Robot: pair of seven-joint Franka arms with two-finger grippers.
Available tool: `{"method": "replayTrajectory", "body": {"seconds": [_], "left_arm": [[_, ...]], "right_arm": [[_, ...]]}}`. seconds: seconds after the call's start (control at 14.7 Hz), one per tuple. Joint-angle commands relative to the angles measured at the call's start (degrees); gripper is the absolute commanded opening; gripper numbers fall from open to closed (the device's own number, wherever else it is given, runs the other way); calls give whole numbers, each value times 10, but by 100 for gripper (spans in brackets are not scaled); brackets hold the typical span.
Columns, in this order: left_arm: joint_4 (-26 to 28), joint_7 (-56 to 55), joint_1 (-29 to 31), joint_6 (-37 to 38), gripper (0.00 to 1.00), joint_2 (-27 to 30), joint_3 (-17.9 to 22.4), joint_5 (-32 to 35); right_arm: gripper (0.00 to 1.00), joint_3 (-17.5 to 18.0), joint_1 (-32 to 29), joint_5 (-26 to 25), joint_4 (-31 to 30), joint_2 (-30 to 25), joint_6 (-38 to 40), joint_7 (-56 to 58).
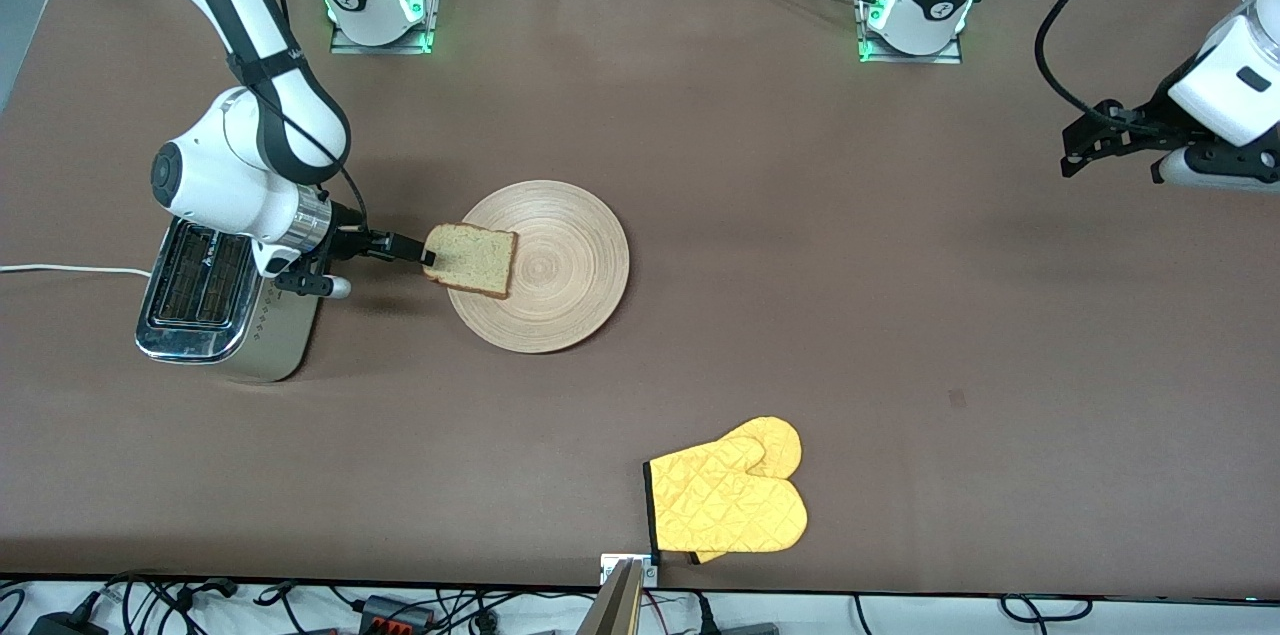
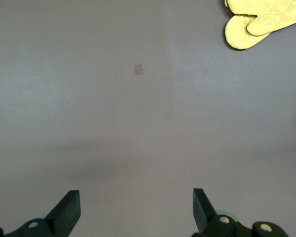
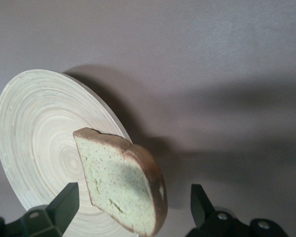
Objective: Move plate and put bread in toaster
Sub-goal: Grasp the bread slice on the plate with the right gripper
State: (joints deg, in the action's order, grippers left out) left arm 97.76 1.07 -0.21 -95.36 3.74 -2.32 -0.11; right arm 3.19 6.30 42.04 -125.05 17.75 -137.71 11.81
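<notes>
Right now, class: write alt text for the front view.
The right tool, open, is still above the edge of a bread slice lying on a round wooden plate, beside a toaster. The left tool hangs open over the table at its own end; a yellow oven mitt lies nearest the camera.

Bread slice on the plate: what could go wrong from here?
The open right gripper is still above the square light-brown bread slice; a shallow pinch may slip or tear. The slice overhangs the rim of the round light-wood plate, so a nudge could tip it off. The chrome two-slot toaster sits beside that wrist; a swing might clip it. The left gripper waits open over table.
</notes>
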Motion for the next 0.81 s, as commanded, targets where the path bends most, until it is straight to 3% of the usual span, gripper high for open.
{"method": "replayTrajectory", "body": {"seconds": [0.0,0.41,0.68,0.75], "left_arm": [[24,-5,-5,-10,100,23,-1,-7],[2,-5,-8,16,100,10,-4,-4],[2,-5,-8,16,100,9,-5,-3],[2,-5,-8,16,100,7,-5,-3]], "right_arm": [[100,2,13,44,-12,10,-38,55],[100,2,31,52,-21,18,-64,102],[99,2,32,131,-24,32,-63,192],[93,2,32,142,-24,35,-63,204]]}}
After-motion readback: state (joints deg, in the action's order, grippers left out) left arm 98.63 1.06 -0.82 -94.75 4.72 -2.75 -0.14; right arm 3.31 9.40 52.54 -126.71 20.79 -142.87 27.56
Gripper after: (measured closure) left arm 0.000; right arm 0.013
